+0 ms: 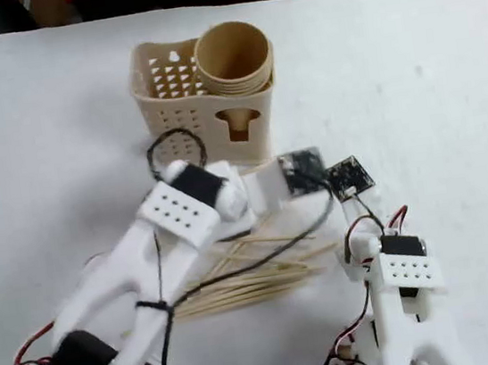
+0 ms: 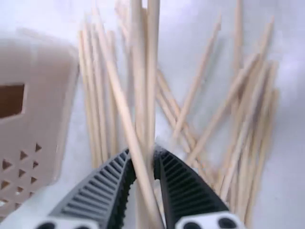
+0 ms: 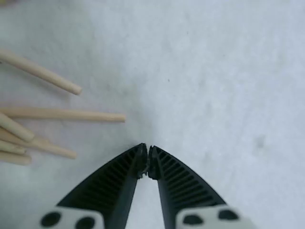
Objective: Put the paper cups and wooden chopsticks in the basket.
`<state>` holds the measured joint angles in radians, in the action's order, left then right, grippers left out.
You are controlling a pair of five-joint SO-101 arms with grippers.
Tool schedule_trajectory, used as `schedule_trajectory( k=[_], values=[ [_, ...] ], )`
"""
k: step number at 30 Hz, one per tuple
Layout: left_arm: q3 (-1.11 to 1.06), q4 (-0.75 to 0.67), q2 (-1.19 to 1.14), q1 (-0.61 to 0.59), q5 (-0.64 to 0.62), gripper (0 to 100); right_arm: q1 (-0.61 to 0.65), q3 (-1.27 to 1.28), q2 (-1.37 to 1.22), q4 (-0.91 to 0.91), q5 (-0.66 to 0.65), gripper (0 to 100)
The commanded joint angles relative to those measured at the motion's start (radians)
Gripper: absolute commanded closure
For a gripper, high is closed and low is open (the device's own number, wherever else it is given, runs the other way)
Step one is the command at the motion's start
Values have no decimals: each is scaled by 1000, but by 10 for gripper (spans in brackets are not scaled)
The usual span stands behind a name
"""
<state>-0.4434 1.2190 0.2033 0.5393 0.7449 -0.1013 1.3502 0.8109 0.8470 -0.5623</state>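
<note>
Several stacked paper cups (image 1: 234,56) stand in the right half of the cream basket (image 1: 172,111) at the back of the table. A loose pile of wooden chopsticks (image 1: 256,275) lies in front of the basket, under the left arm (image 1: 184,208). In the left wrist view my left gripper (image 2: 143,160) is shut on a few chopsticks (image 2: 143,71) just above the pile, with the basket wall (image 2: 28,124) close beside it. My right gripper (image 3: 147,155) is shut with nothing in it, just above the bare table next to several chopstick ends (image 3: 62,114).
The right arm (image 1: 406,271) stands at the front right, close to the pile's right end. Black cables (image 1: 263,256) hang from the left arm across the chopsticks. The white table has free room at the left and right of the basket.
</note>
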Motion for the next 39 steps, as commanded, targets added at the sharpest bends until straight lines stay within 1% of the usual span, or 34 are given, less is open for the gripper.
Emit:
schedule_trajectory(
  k=[1,4,10,12,14,15,17,19,22,24,26,29,31,34,39],
  values=[
    [192,60,99,8,-83,978,-5,-5,22,-16,-12,981],
    [295,69,139,-21,-107,978,-5,-5,22,-16,-12,981],
    [433,180,156,-15,-109,978,-5,-5,22,-16,-12,981],
    [419,222,148,19,-101,978,-5,-3,22,-16,-12,981],
    [319,226,117,41,-98,978,-5,-3,22,-16,-12,981],
    [275,218,97,41,-97,978,-5,-3,22,-16,-12,981],
    [215,169,77,-2,-97,978,-5,-3,22,-16,-12,981],
    [213,147,76,-31,-100,978,-5,-3,22,-16,-12,981],
    [183,118,51,13,-61,979,-5,-3,22,-16,-12,981],
    [140,98,7,15,-14,979,-5,-3,22,-16,-12,981],
    [68,32,-61,-7,25,977,-5,-2,22,-16,-12,981],
    [-15,-110,-159,-47,38,976,-5,-2,22,-16,-12,981],
    [-29,-157,-191,-64,41,966,-5,-2,22,-16,-12,981],
    [-34,-170,-202,-70,43,912,-5,-2,22,-16,-12,981],
    [-35,-164,-203,-77,41,906,-5,-2,22,-16,-12,981]
  ],
)
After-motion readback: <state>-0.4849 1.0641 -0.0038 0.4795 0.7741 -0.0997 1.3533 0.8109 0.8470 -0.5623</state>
